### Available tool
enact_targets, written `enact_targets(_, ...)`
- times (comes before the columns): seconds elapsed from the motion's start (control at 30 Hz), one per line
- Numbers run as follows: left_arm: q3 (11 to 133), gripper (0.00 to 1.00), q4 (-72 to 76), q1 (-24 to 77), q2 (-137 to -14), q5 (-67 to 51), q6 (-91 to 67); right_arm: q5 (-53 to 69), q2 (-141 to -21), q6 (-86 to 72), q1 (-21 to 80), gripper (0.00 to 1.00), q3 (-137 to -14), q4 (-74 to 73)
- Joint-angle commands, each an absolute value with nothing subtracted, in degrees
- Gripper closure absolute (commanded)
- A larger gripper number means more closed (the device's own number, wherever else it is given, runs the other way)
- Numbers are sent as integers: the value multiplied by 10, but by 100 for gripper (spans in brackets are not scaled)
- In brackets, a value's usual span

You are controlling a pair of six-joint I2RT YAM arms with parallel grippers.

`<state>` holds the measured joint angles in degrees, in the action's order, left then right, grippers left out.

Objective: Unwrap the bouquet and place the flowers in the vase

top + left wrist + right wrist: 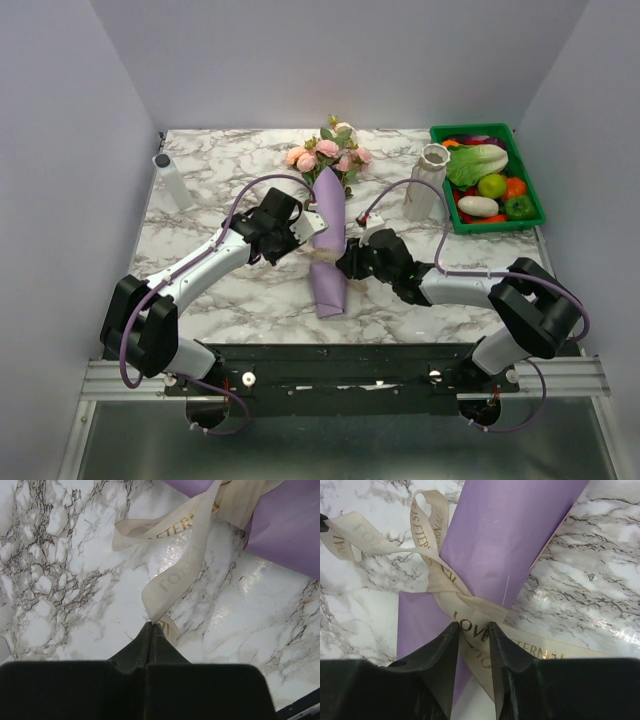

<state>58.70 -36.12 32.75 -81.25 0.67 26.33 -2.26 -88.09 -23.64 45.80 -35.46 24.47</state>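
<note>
Left pincer (151, 626) pinching ribbon (172, 582); marble tabletop (260, 300), plain white walls (350, 60).

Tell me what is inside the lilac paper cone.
Pink and cream roses poke out the far end of the paper cone. Their stems are hidden by the paper, which is tied with ribbon.

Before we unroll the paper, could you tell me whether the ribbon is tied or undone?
Tied: the ribbon is knotted around the paper.

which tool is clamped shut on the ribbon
The left tool: its jaws are shut on a ribbon tail; the right tool has jaws apart around it.
</note>
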Motion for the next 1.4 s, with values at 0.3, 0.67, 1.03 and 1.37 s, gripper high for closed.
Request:
enact_targets(0.3, 581, 100, -366, 329, -823, 18, 258, -33, -854, -236, 461, 72, -364, 257)
enact_targets(0.67, 573, 100, -361, 329, -823, 23, 259, -71, -816, -250, 461, 99, -366, 245)
enact_targets(1.03, 581, 100, -372, 253, -805, 60, 257, -257, -727, -275, 461, 100, -341, 136)
enact_targets(1.37, 573, 100, -383, 45, -736, 91, 316, -474, -539, -280, 454, 99, -282, 2)
